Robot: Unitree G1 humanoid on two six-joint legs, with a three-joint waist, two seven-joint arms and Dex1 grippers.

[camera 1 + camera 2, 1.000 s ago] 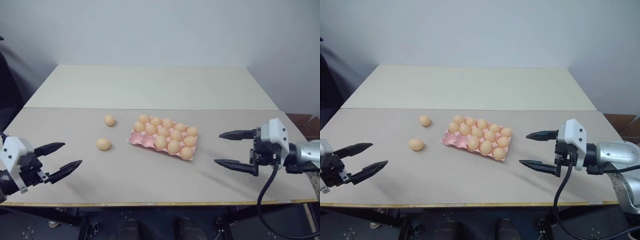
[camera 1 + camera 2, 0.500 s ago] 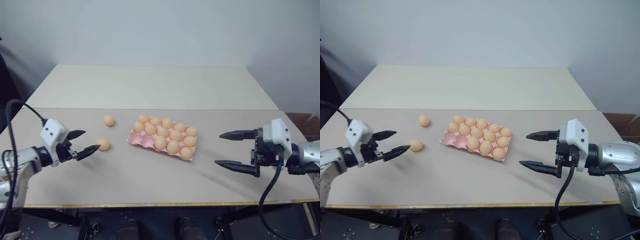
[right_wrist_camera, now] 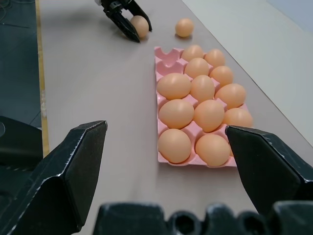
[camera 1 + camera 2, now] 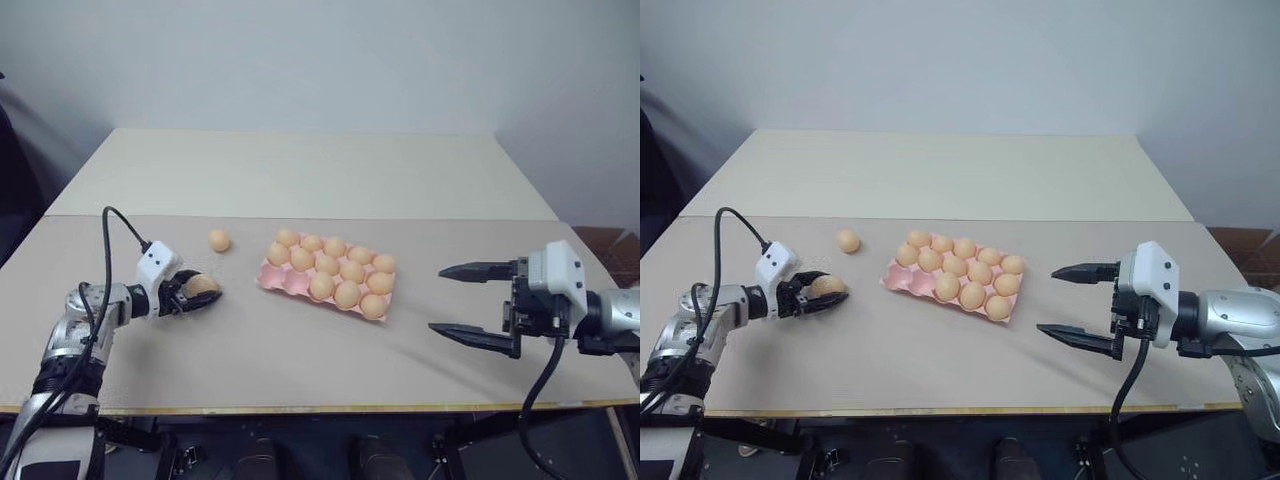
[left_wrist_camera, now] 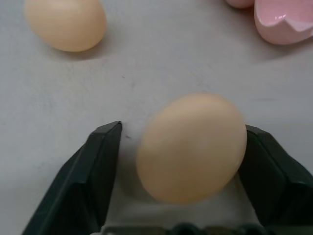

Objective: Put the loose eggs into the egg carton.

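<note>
Two loose eggs on the table [image 4: 300, 370], both left of the carton [image 4: 285, 278]. We are bracketing the nearer egg [image 5: 191, 147] with the left gripper [image 4: 196, 293]: one finger is touching it, the other is standing just off, so no pinch yet. We judge a gentle, centred squeeze is needed, since the shell looks smooth and apt to roll. Far egg [image 4: 219, 240] is lying apart. Right gripper [image 4: 470, 303] is hovering spread, holding nothing. Carton cups nearest the loose eggs are showing empty.
</note>
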